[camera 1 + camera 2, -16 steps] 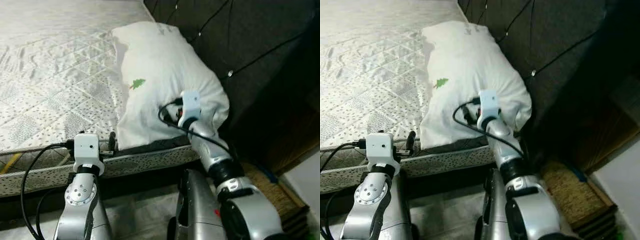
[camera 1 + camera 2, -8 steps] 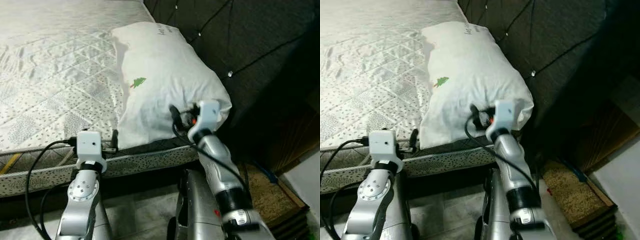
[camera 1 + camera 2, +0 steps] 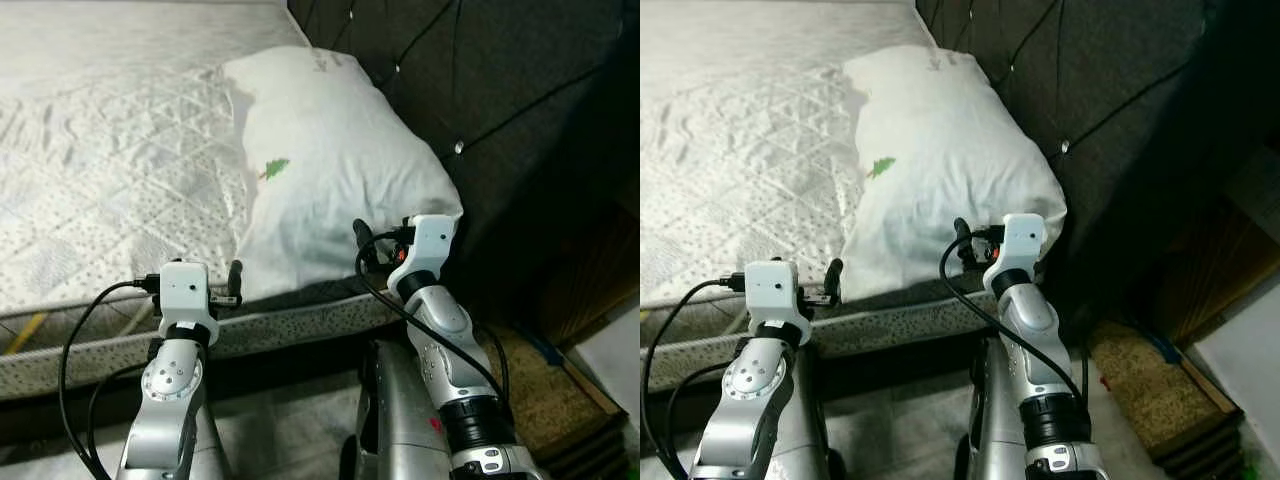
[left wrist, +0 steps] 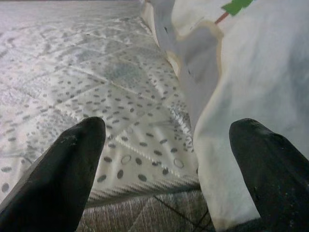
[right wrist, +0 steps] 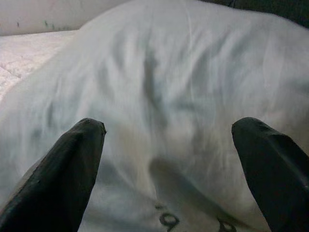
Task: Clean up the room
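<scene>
At the mattress's near edge, both claws spread wide and grasping nothing: right gripper [image 5: 166,145] aimed at the near end of the white pillow [image 3: 330,170], left gripper [image 4: 169,159] just beside its near corner, likely drawing back after arranging it. Lies lengthwise along the mattress [image 3: 110,150] edge against the dark tufted headboard [image 3: 500,90]. Visible from the left wrist: an open pillowcase flap [image 4: 200,63] and dotted quilting. From the head: a green tree mark [image 3: 275,168].
</scene>
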`<state>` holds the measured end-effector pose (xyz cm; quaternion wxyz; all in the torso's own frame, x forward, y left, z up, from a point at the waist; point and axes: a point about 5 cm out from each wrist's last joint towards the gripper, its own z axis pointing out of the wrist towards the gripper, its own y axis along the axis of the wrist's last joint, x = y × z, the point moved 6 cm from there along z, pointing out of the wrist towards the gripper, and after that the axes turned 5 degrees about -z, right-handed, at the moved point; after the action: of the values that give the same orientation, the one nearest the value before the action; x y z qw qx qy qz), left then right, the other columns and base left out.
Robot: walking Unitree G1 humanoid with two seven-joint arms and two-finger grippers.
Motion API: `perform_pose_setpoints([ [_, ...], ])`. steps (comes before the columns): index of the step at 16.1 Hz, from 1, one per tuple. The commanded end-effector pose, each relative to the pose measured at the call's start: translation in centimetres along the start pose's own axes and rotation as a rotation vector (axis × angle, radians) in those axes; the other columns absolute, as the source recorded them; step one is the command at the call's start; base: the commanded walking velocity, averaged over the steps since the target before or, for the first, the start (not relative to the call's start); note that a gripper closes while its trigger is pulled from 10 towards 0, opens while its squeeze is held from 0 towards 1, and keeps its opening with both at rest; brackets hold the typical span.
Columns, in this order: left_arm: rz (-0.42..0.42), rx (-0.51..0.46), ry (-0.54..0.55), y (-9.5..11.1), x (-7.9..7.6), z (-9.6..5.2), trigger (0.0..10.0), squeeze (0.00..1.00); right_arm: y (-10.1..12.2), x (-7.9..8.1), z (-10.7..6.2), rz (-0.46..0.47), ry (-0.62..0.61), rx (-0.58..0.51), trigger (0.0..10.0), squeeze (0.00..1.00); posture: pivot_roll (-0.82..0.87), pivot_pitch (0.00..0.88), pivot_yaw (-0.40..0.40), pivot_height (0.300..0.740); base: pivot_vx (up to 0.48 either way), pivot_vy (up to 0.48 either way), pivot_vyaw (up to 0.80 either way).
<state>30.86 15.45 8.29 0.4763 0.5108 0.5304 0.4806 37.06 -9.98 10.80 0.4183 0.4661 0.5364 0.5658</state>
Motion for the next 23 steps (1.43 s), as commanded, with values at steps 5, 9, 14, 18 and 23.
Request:
perform_pose_setpoints([
  [5, -0.051, 0.005, 0.034, 0.1, 0.5, 0.3, 10.0, 0.00, 1.6, -0.1, 0.5, 0.000, -0.004, -0.033, 10.0, 0.00, 0.03, 0.000, -0.081, 0.579, 0.000, 0.000, 0.00],
  [9, -0.038, 0.005, 0.025, 0.0, 0.2, 0.3, 10.0, 0.00, 1.4, -0.4, 0.5, -0.012, -0.025, -0.023, 10.0, 0.00, 0.03, 0.000, -0.082, 0.613, 0.000, 0.000, 0.00],
  [14, -0.037, 0.010, 0.033, -0.1, 0.3, 0.4, 10.0, 0.00, 1.5, -0.6, 0.6, -0.016, -0.034, -0.022, 10.0, 0.00, 0.03, 0.000, -0.079, 0.656, 0.000, 0.000, 0.00],
  [18, -0.042, 0.018, 0.052, -0.2, 0.5, 0.4, 10.0, 0.00, 1.6, -0.8, 0.6, -0.020, -0.045, -0.026, 10.0, 0.00, 0.03, 0.000, -0.077, 0.694, 0.000, 0.000, 0.00],
  [23, -0.061, 0.027, 0.064, -0.3, 0.6, 0.5, 10.0, 0.00, 1.7, -1.1, 0.6, -0.030, -0.062, -0.024, 10.0, 0.00, 0.02, 0.000, -0.073, 0.740, 0.000, 0.000, 0.00],
])
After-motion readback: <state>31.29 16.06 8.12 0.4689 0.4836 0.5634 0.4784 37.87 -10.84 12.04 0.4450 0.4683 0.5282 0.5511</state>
